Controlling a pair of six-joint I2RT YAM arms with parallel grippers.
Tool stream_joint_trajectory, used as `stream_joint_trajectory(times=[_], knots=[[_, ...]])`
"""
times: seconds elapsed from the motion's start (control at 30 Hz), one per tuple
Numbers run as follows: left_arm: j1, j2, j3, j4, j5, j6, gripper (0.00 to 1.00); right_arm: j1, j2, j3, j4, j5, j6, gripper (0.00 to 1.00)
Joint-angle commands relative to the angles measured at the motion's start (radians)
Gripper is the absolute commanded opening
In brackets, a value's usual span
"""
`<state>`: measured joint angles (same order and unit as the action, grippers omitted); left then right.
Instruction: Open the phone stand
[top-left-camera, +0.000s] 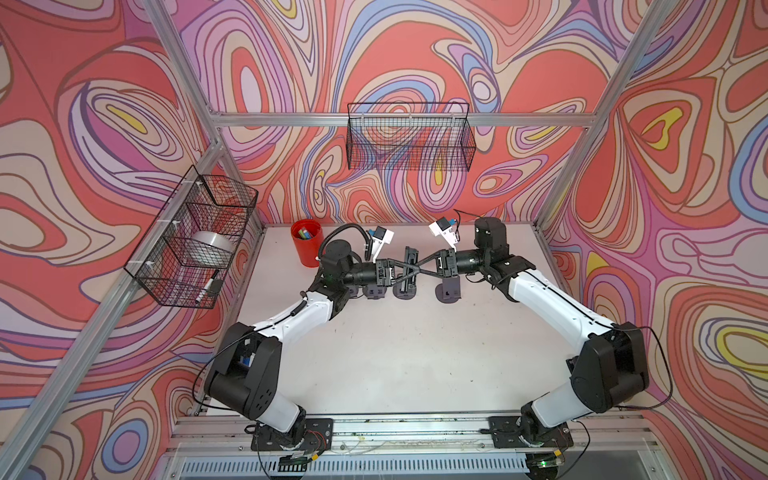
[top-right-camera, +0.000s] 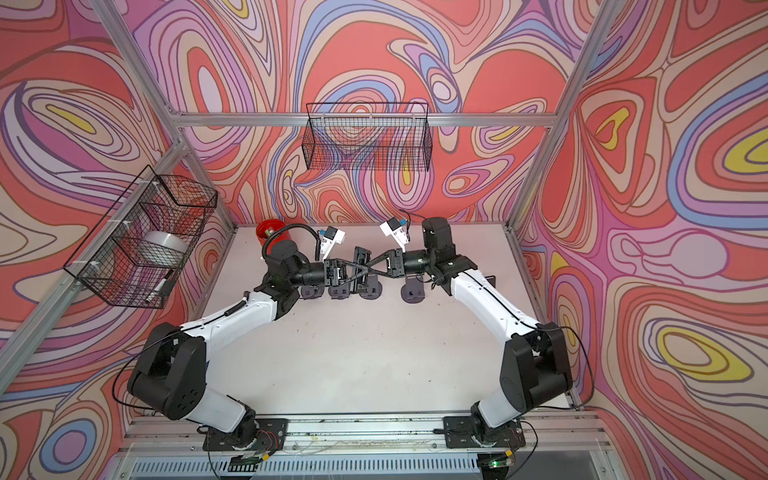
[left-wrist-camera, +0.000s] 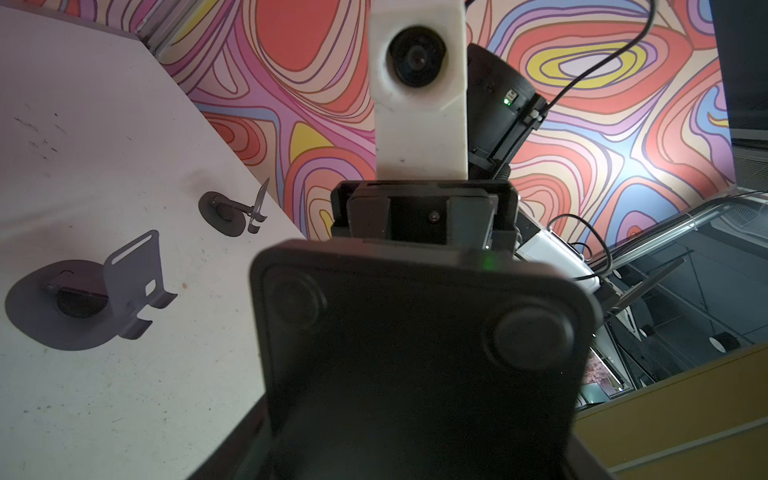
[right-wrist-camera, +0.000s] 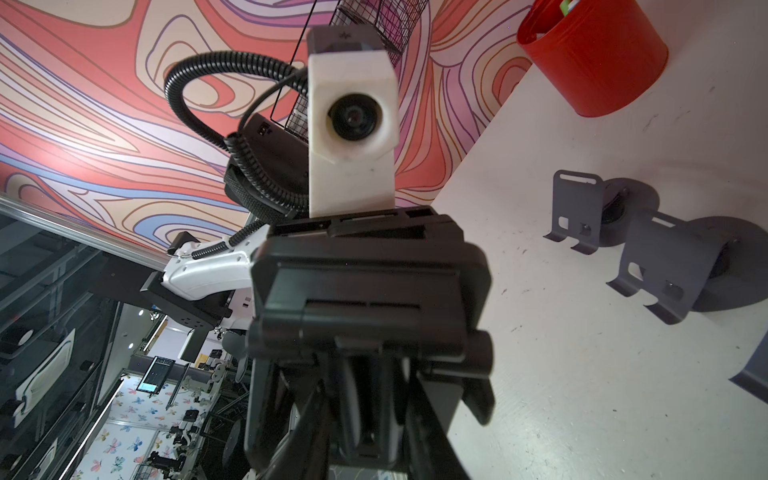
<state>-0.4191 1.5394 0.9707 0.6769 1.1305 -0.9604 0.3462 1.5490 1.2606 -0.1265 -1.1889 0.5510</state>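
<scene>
One black phone stand (top-left-camera: 410, 254) hangs pinched in the jaws of both left gripper (top-left-camera: 409, 272) and right gripper (top-left-camera: 422, 270), above five grey stands (top-left-camera: 449, 289) on the table (top-left-camera: 395, 353), one red cup (top-left-camera: 306, 245) at its back-left corner.

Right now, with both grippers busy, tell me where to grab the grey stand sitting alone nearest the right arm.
Probably grip the grey stand by its back plate near the top edge, coming down from above and pinching across its faces. The plate is thin and rises free, while the round base lies flat on the table, offering no edge.
</scene>
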Motion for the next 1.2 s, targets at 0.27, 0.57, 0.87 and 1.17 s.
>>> stream_joint_trajectory(times=[0.27, 0.57, 0.87, 1.17], knots=[[0.096, -0.050, 0.001, 0.023, 0.015, 0.020, 0.05, -0.099, -0.020, 0.017, -0.081, 0.000, -0.038, 0.00], [0.115, -0.055, -0.006, 0.021, 0.008, 0.015, 0.04, -0.111, -0.034, 0.023, -0.137, -0.001, -0.078, 0.00], [0.125, -0.064, -0.015, 0.017, 0.011, 0.013, 0.04, -0.113, -0.038, 0.040, -0.209, -0.002, -0.126, 0.00], [0.117, -0.039, -0.054, 0.206, -0.023, -0.118, 0.03, -0.083, -0.042, 0.067, -0.260, 0.075, -0.183, 0.17]])
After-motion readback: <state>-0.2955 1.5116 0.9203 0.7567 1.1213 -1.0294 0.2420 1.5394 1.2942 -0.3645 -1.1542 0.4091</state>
